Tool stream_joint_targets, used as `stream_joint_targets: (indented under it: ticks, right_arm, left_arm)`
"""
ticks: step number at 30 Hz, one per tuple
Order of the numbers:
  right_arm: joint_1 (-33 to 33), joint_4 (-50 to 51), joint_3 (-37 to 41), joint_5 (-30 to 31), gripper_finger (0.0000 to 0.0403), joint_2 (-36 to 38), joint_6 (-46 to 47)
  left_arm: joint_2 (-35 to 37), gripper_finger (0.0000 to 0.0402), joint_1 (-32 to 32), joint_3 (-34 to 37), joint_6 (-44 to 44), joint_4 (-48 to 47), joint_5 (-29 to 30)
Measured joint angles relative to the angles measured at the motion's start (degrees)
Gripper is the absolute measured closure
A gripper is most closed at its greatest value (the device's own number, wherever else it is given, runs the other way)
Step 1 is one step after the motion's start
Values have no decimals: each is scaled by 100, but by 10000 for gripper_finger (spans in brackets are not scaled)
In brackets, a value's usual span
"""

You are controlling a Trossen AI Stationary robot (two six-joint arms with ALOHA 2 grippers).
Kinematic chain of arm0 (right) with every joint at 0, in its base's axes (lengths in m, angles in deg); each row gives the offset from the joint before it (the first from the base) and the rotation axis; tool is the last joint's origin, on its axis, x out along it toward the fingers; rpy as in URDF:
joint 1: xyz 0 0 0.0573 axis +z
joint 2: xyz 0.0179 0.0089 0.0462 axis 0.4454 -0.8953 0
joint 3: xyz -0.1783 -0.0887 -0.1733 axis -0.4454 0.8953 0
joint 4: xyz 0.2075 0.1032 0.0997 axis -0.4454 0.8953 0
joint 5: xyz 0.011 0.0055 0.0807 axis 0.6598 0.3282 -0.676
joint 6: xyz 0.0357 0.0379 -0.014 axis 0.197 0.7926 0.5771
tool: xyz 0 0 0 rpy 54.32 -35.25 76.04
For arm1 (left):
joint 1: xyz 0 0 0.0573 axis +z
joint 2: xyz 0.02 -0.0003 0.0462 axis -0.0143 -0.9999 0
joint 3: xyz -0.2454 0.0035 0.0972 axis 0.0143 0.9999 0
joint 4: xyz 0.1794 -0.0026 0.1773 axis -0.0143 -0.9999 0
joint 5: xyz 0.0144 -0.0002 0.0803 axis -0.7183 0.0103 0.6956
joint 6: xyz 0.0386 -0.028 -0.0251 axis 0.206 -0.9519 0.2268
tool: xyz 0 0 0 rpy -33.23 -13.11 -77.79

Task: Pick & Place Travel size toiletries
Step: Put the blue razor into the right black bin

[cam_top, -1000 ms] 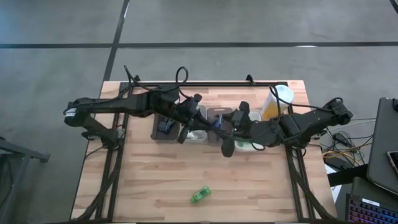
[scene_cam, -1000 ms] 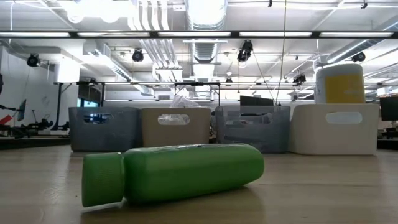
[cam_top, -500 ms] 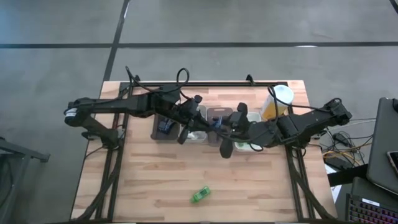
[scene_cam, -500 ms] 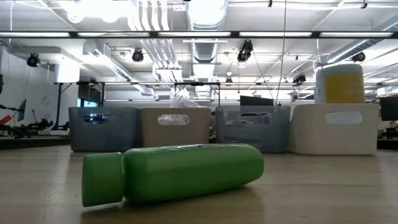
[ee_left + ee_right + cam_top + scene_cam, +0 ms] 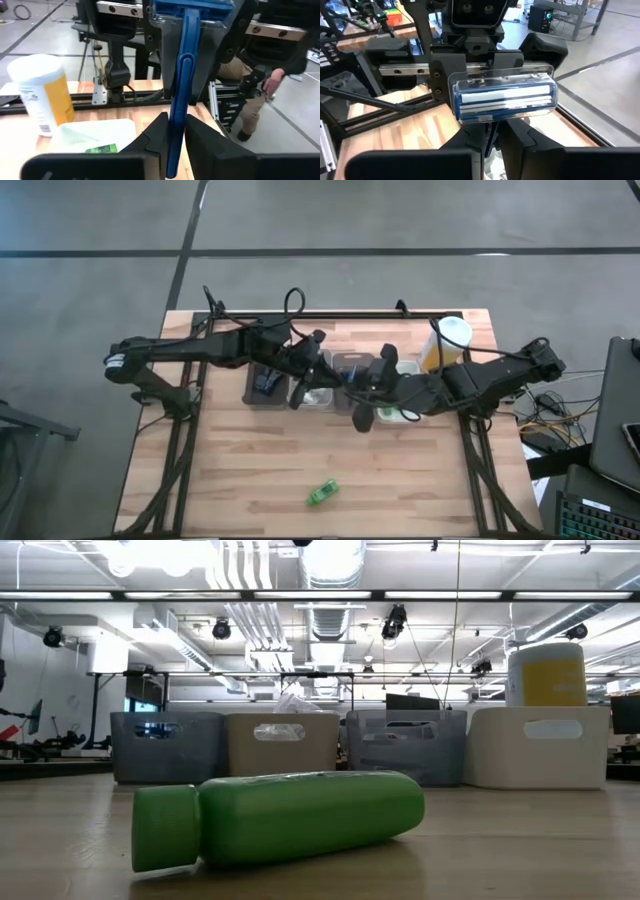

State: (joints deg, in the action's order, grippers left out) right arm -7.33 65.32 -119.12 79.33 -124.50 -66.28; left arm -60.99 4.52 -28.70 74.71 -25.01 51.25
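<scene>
A dark blue razor [image 5: 180,90] hangs in the air above the row of trays at the table's middle, and both grippers are shut on it. My left gripper [image 5: 318,372] comes in from the left and my right gripper [image 5: 352,383] from the right, meeting tip to tip. The razor's head [image 5: 503,100], under a clear cap, faces the right wrist camera. A small green tube [image 5: 322,494] lies on its side on the bare wood near the front edge [image 5: 280,820]. Another green tube [image 5: 101,148] lies in the white tray. My left gripper pinches the razor's handle near its free end [image 5: 172,150] between its two fingers. The handle runs on past the fingertips toward the right gripper, clear of the trays. My right gripper pinches the handle just below the head [image 5: 490,136] between its two fingers; the head stands out past the fingertips.
Four trays stand in a row at the table's middle: grey [image 5: 262,385], tan [image 5: 318,396], grey [image 5: 352,363] and white [image 5: 402,416]. A tall yellow bottle with a white cap [image 5: 445,343] stands behind the white tray. A person [image 5: 262,87] is beyond the table.
</scene>
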Motion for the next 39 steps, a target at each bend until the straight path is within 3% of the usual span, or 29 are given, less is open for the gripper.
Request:
stream_joint_targets:
  ticks: [5, 9, 15, 18, 26, 29, 34, 39]
  right_arm:
    - [-138, 244, 4, -18, 371, -5, 89]
    - [-309, 568, 5, -17, 372, -4, 462]
    - [-767, 1516, 9, -111, 371, 36, 1515]
    - [-1262, 2301, 22, -835, 370, 17, 2347]
    - [-2699, 2449, 520, -3354, 367, -579, 2448]
    - [-2999, 2471, 684, -4035, 366, -1009, 2368]
    - [-3155, 2453, 892, -4756, 365, -1626, 2355]
    - [-3156, 2463, 911, -4856, 355, -1999, 2620]
  left_arm:
    - [9, 299, -7, 19, -168, 36, 627]
    - [9, 236, -7, 101, -376, -139, 949]
    - [31, 146, 0, 196, -144, -1644, 1806]
    - [35, 122, 0, 225, -105, -2230, 1963]
    - [284, 119, 8, 853, -233, -2415, 1977]
    - [513, 118, 28, 1191, -260, -2407, 1982]
    - [1037, 117, 127, 1848, -142, -2259, 1981]
    - [1543, 117, 392, 2569, -144, -1556, 1976]
